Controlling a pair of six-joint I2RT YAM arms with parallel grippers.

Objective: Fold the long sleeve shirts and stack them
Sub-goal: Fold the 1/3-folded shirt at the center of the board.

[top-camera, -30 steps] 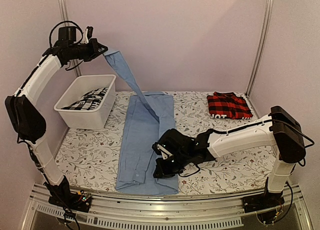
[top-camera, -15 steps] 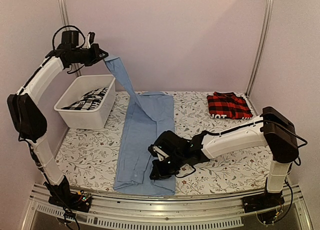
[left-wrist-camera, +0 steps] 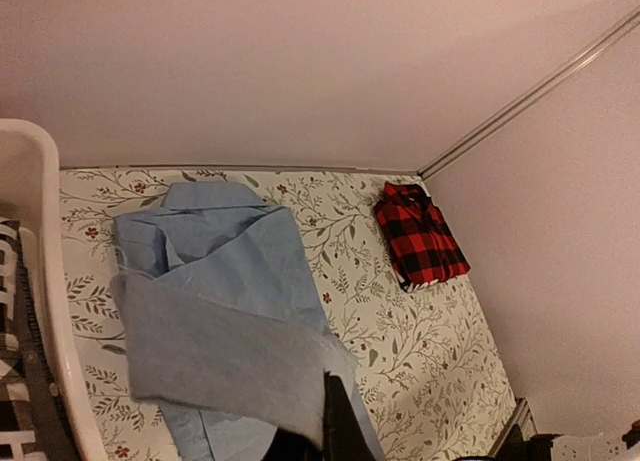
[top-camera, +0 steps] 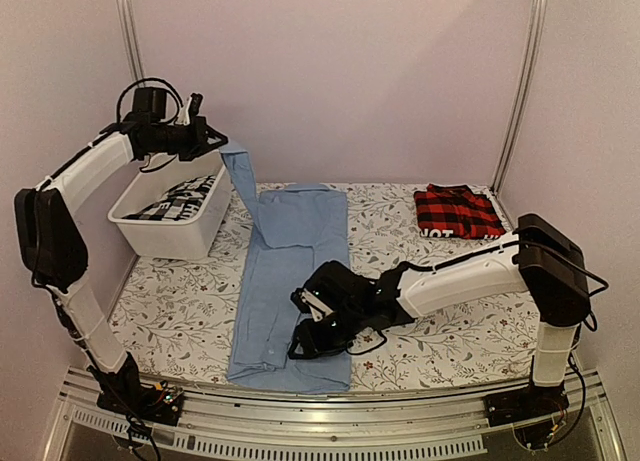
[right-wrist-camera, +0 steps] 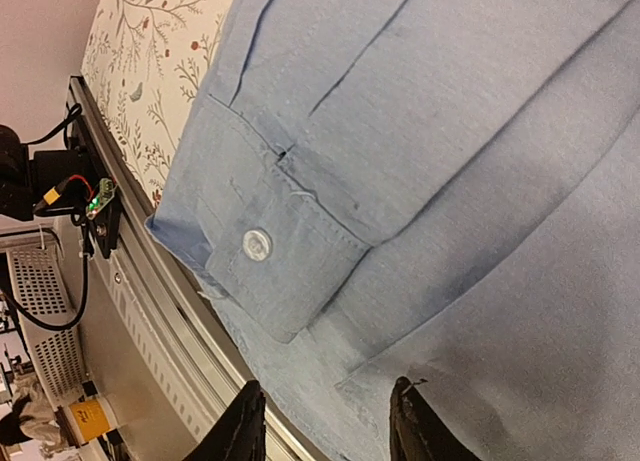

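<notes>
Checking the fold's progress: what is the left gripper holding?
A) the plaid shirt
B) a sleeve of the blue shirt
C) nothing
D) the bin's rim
B: the left gripper is shut on a sleeve of the blue shirt, raised above the table beside the bin.

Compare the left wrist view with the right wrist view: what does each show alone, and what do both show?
Left wrist only: the folded red-and-black plaid shirt and the white bin, seen at its rim. Right wrist only: a buttoned cuff, the table's metal front rail and the open right gripper. Both: the light blue shirt on the floral table cover.
</notes>
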